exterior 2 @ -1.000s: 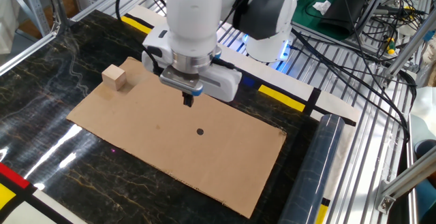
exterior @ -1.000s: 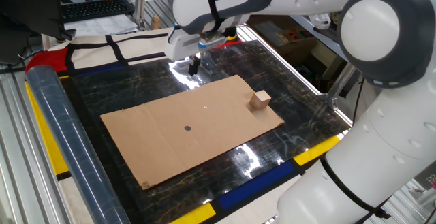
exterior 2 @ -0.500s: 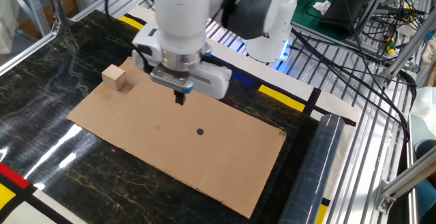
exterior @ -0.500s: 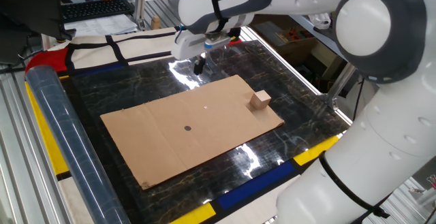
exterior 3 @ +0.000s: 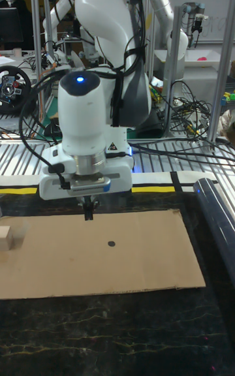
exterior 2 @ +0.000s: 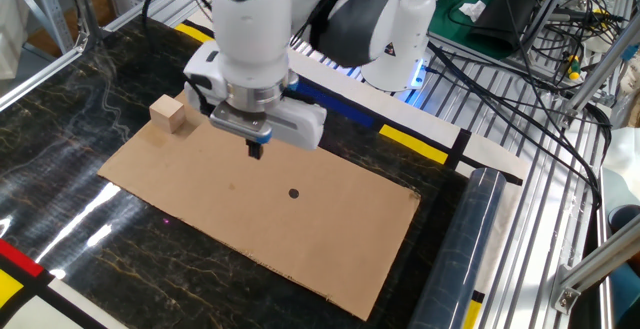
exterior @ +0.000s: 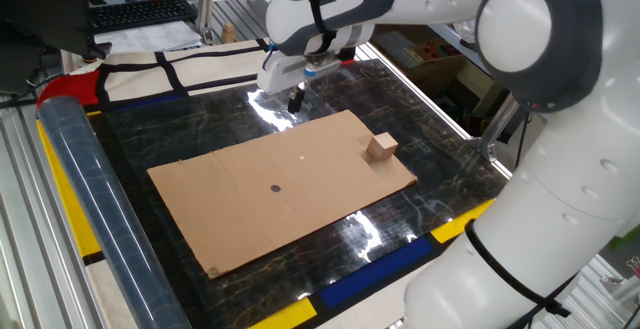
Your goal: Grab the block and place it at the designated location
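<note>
The block [exterior: 380, 148] is a small tan wooden cube resting near one end of the brown cardboard sheet [exterior: 230, 204]; it also shows as the block [exterior 2: 168, 114] and the block [exterior 3: 5, 238] at the picture's left edge. The designated location, a tiny black dot [exterior: 276, 188], lies mid-sheet, seen again as the dot [exterior 2: 293, 193] and the dot [exterior 3: 111, 243]. My gripper [exterior: 296, 100] hangs above the sheet's middle part, fingers together with nothing between them, well apart from the block. It appears too as the gripper [exterior 2: 255, 150] and the gripper [exterior 3: 89, 210].
The sheet lies on a dark marbled table [exterior: 210, 129] edged with yellow and blue tape. A clear plastic roll [exterior: 95, 209] runs along one side. A tiny white speck [exterior: 302, 155] marks the cardboard. Cables and metal rails [exterior 2: 540, 59] surround the table.
My gripper has slid sideways above the sheet's middle part toward the block's end, staying shut. The block and dot have not moved.
</note>
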`<state>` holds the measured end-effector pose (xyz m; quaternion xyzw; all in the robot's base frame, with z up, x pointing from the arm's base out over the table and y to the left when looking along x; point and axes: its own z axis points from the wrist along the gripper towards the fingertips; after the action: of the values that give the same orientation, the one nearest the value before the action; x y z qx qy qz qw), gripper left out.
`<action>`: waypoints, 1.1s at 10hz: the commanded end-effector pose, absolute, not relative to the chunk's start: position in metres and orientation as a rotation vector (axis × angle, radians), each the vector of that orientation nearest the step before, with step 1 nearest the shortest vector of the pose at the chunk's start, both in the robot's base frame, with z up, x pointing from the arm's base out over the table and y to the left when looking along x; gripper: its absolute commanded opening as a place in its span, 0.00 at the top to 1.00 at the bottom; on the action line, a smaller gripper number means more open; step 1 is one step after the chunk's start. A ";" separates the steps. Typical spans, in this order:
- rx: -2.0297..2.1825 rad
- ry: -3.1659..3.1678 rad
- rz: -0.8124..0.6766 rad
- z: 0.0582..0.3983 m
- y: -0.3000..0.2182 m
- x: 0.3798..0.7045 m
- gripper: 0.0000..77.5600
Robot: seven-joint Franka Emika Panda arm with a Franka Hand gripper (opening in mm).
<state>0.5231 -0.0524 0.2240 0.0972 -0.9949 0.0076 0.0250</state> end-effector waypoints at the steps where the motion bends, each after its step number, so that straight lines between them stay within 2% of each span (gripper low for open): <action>1: 0.322 -3.086 0.014 0.218 -0.064 0.529 1.00; 3: 0.342 -3.054 0.010 0.218 -0.079 0.547 1.00; 8: 0.337 -3.077 -0.056 0.187 -0.081 0.546 1.00; 11: 0.356 -3.051 -0.121 0.182 -0.100 0.538 1.00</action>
<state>0.5435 -0.0842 0.1853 0.1136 -0.9929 -0.0200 0.0280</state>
